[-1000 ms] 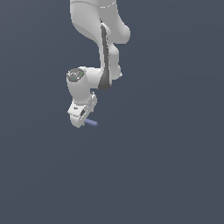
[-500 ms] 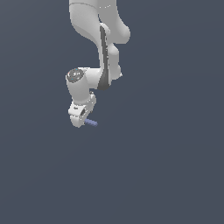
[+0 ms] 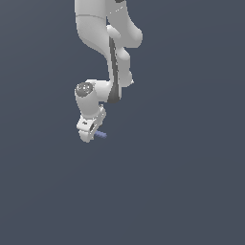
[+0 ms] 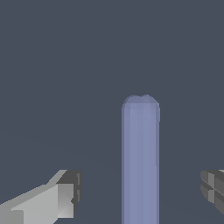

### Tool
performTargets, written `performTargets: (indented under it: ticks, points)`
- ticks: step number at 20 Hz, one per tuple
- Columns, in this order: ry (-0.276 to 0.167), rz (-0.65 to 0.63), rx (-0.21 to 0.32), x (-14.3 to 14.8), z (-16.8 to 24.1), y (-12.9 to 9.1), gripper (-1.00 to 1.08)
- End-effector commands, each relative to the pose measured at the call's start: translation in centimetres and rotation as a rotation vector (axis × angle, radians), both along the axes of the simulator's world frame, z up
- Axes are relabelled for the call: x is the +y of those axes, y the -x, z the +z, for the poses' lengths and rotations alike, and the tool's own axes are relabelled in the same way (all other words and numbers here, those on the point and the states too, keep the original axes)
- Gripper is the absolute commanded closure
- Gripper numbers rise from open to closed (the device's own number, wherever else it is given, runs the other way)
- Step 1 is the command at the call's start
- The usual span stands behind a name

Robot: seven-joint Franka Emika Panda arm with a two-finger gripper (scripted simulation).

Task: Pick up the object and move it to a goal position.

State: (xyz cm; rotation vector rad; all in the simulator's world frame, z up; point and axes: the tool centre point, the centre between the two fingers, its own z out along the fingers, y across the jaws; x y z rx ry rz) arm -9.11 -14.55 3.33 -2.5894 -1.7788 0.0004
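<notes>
In the exterior view you see a white robot arm [image 3: 111, 57] reaching down from the top of the frame against a plain, dark slate-grey background. The arm bends at a rounded joint and ends in your white gripper [image 3: 89, 132], which points downward and tilts toward the exterior view's left. Just beside the gripper's lower end, toward the exterior view's right, a tiny periwinkle-blue rod [image 3: 100, 135] pokes out, lying nearly level. It is much shorter than the gripper is wide. From here you cannot tell whether the rod touches the gripper, or whether any desk lies beneath it.

In the wrist view the same rod [image 4: 140, 159] looks large. It appears as a pale blue bar with a rounded end, running out of the frame at its other end. It sits between two grey fingertips [image 4: 65, 197], one on each side. Clear gaps of dark background separate the rod from each fingertip, so your gripper is spread wide and grips nothing.
</notes>
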Motion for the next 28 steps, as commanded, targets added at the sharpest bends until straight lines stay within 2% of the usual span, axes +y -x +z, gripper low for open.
performTargets:
  ticks: [1, 7, 8, 20, 28]
  points:
    - [0.000, 0.001, 0.000, 0.0, -1.0, 0.0, -0.92]
    - [0.000, 0.001, 0.000, 0.0, -2.0, 0.0, -0.92]
    - [0.000, 0.001, 0.000, 0.0, -2.0, 0.0, 1.08]
    - [0.000, 0.001, 0.000, 0.1, -1.9, -0.1, 1.08]
    - [0.000, 0.001, 0.000, 3.5, -1.5, -0.5, 1.08]
